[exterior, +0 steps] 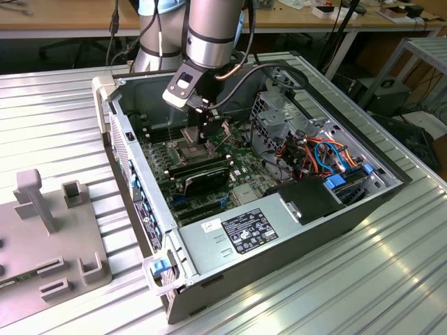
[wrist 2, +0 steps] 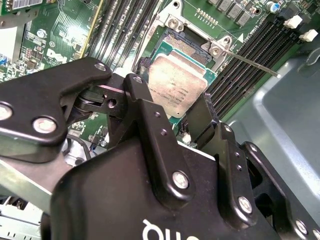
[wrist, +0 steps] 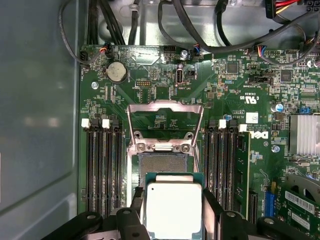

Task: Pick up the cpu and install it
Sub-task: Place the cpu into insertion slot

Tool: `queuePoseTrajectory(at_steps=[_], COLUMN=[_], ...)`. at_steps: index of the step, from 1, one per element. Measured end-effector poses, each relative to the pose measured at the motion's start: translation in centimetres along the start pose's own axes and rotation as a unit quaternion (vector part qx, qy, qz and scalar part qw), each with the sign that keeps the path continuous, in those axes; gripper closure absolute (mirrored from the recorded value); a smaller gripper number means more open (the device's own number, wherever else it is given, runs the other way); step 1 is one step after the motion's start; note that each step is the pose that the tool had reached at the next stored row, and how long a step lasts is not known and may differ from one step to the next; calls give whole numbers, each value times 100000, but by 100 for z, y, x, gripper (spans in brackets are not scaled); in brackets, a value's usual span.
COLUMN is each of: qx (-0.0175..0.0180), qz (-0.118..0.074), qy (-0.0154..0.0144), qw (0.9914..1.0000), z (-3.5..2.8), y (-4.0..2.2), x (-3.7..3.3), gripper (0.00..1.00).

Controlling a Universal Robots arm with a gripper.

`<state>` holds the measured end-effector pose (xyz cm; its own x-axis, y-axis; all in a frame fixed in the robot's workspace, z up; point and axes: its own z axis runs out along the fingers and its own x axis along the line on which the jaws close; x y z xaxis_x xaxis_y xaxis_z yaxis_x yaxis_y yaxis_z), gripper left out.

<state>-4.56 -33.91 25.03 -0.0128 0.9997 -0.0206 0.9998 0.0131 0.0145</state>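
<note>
The cpu (wrist: 172, 207) is a flat square chip with a silver-grey metal top and a green rim. My gripper (wrist: 173, 212) is shut on it, one black finger (wrist: 138, 202) against each of two opposite edges. It hangs just above the open black socket (wrist: 162, 162) on the green motherboard, partly overlapping it. In the second wrist view the cpu (wrist 2: 177, 85) sits between the fingers (wrist 2: 142, 107) of the gripper (wrist 2: 172, 107), over the socket's metal frame (wrist 2: 192, 32). The exterior view shows the gripper (exterior: 202, 136) reaching down into the open computer case (exterior: 363, 209), over the socket (exterior: 194, 150).
The socket's load frame (wrist: 165, 120) stands raised and its thin lever (wrist 2: 250, 62) sticks out sideways. Black memory slots (wrist: 102, 165) flank the socket. Cables (exterior: 321, 153) and a drive cage fill the case's right side. A grey fixture (exterior: 42, 230) lies at the exterior view's left.
</note>
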Motion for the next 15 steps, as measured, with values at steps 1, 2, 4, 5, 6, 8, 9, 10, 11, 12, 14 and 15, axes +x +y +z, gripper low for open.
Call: queuePoseTrajectory(at_steps=[1, 2, 4, 5, 6, 8, 9, 10, 11, 12, 14, 15], qx=[3, 1, 7, 8, 10, 2, 3, 1, 1, 3, 4, -4], qz=[2, 1, 3, 2, 2, 3, 2, 2, 1, 2, 3, 4], qy=[-1, 3, -6, -11, -12, -2, -5, -2, -1, -2, -2, 8], qw=[100000, 100000, 100000, 100000, 100000, 100000, 100000, 100000, 100000, 100000, 100000, 100000], z=[6, 12, 24, 24, 25, 69, 69, 69, 69, 69, 70, 73], y=[0, 0, -1, -1, -1, -1, -1, -1, -1, -1, -1, -1], x=[0, 0, 0, 0, 0, 1, 1, 1, 1, 1, 1, 2], gripper=[45, 45, 45, 45, 45, 45, 45, 45, 45, 45, 45, 45])
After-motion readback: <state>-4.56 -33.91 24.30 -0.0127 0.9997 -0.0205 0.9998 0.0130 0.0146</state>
